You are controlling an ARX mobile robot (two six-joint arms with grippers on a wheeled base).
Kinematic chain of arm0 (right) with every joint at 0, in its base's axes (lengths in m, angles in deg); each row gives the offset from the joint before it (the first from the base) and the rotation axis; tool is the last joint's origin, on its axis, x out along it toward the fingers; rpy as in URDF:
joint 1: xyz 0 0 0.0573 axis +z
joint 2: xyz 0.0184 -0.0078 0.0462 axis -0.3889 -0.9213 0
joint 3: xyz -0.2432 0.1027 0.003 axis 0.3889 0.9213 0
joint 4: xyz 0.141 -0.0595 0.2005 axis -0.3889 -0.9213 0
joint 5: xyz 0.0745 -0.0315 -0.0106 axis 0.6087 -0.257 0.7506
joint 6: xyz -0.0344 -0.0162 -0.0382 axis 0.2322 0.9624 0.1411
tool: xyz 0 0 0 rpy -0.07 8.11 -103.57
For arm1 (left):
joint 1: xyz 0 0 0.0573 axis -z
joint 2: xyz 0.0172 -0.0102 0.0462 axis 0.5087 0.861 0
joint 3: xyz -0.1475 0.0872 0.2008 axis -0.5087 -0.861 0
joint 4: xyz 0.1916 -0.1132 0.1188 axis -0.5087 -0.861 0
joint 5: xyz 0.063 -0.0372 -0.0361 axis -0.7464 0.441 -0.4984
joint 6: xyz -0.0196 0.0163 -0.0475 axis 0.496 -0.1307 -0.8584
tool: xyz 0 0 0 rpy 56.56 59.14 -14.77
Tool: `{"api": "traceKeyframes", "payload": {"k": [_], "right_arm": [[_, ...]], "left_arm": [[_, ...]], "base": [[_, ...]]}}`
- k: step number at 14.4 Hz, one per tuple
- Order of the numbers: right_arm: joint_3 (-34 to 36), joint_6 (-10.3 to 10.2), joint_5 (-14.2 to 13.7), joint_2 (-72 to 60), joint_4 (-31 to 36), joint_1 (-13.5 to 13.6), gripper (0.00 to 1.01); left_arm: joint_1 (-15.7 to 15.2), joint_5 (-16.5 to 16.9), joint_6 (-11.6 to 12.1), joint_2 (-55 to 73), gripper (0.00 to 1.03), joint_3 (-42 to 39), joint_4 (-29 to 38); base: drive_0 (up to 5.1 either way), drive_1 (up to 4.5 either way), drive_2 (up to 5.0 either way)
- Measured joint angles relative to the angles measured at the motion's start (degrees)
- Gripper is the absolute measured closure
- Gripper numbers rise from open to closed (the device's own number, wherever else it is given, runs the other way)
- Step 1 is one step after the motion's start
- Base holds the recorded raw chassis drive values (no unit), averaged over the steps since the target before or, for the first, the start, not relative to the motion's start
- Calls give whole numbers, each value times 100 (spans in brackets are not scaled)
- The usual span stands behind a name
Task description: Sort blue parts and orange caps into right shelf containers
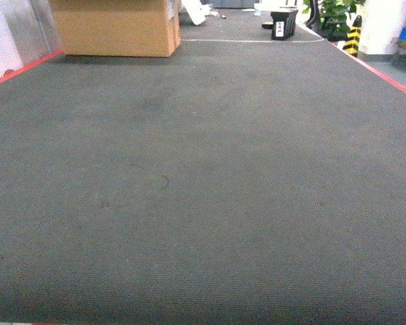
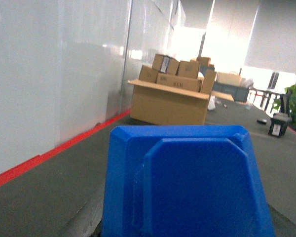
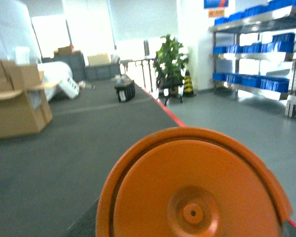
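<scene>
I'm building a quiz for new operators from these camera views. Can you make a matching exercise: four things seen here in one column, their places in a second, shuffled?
Things:
1. blue part
2. orange cap
3. cardboard box
4. potted plant

Places:
A. far left on the grey carpet, head view
B. fills the foreground of the right wrist view
C. beside the carpet's red edge line, near the shelves
D. fills the foreground of the left wrist view

Pairs: 1-D, 2-B, 3-A, 4-C
</scene>
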State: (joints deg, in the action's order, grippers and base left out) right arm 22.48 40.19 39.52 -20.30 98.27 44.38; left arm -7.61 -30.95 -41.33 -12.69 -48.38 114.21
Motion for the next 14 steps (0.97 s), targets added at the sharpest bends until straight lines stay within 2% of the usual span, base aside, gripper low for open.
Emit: {"api": "traceKeyframes", "payload": {"k": [2, 3, 4, 5, 6, 7, 8, 9, 10, 11, 12, 13, 14], "right_arm": [[-57, 20, -101, 31, 122, 20, 57], [-37, 28, -90, -42, 90, 22, 57], [-28, 24, -68, -44, 50, 17, 57], [-249, 28, 890, 203, -1134, -358, 57], [-184, 26, 1834, 664, -2039, -723, 57], [11, 28, 2374, 901, -2194, -911, 57], [181, 28, 2677, 946, -2164, -1054, 57], [398, 28, 2868, 1027, -2138, -1217, 57], [555, 28, 3311, 1152, -2133, -1543, 57], [699, 26, 3689, 1318, -2026, -2205, 57], [789, 28, 3757, 1403, -1991, -2184, 57], [914, 28, 3818, 1445, -1965, -2144, 57], [1036, 28, 3818, 1508, -1967, -2153, 57]], "left_arm": [[245, 4, -22, -127, 61, 39, -136], [260, 17, -24, -90, 61, 39, -164], [186, 177, -81, -122, 61, 107, -610], [-205, 1176, -111, -470, 61, 269, -1910], [-538, 1902, -116, -879, 61, 162, -2667], [-761, 2218, -122, -1110, 61, -44, -2824], [-916, 2472, -122, -1200, 61, -219, -2835], [-1106, 2697, -122, -1344, 61, -420, -2844], [-1217, 2820, -125, -1443, 61, -525, -2859], [-1432, 3010, -125, -1683, 61, -704, -2865], [-1534, 3095, -129, -1816, 61, -774, -2865], [-1738, 3390, -129, -1928, 61, -857, -2940], [-2225, 3823, -129, -2068, 61, -981, -2970]], "base": [[0, 0, 0], [0, 0, 0], [0, 0, 0], [0, 0, 0], [0, 0, 0], [0, 0, 0], [0, 0, 0], [0, 0, 0], [0, 0, 0], [0, 0, 0], [0, 0, 0], [0, 0, 0], [0, 0, 0]]}}
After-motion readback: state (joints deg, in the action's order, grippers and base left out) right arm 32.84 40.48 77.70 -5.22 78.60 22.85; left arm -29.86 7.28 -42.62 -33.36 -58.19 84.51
